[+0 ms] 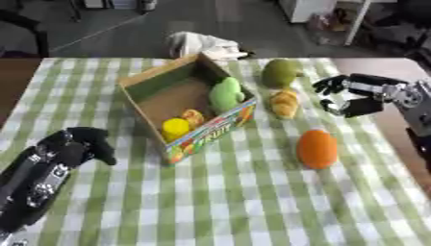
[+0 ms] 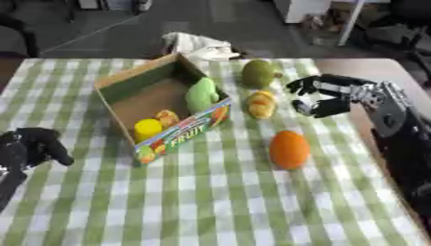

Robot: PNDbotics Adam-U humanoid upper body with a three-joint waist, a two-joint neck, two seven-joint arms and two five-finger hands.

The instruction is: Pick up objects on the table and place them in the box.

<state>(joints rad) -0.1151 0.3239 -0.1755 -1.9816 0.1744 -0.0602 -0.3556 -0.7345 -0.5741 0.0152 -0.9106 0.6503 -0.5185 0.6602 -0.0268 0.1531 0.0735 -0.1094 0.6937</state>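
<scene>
— Right robot hand (image 2: 324, 98) first: where is it?

— It comes in from the right side and hovers over the bench (image 1: 252, 202), just beside the yellow-orange pastry-shaped item (image 1: 285, 103) and the olive-green fruit (image 1: 279, 72). Its fingers and thumb are spread and slightly curved, with a gap between them, and they hold nothing. It touches neither item.

— And the other one?

— Left robot hand (image 1: 80, 144) hovers at the left edge, above the checked cloth (image 2: 210, 202). Its dark fingers are curled downward and hold nothing.

— Where are the things to be picked up?

— Three lie loose on the cloth, to the right of the box (image 1: 181, 103). The olive-green fruit is farthest back, near the box's rear corner. The pastry-shaped item lies right in front of it, close to the box's right wall. The orange (image 1: 317, 148) stands nearer to the camera, close to the right hand and well apart from the left.

— What is in the box?

— It is an open cardboard box set askew, with a colourful printed front wall. Inside, a light green item (image 1: 225, 94) leans against the right wall, a yellow round item (image 1: 175, 128) sits in the near corner, and a small orange-yellow item (image 1: 194, 116) lies just beside it.

— Anything farther out?

— A white crumpled cloth (image 2: 198, 45) lies beyond the bench's far edge.
</scene>
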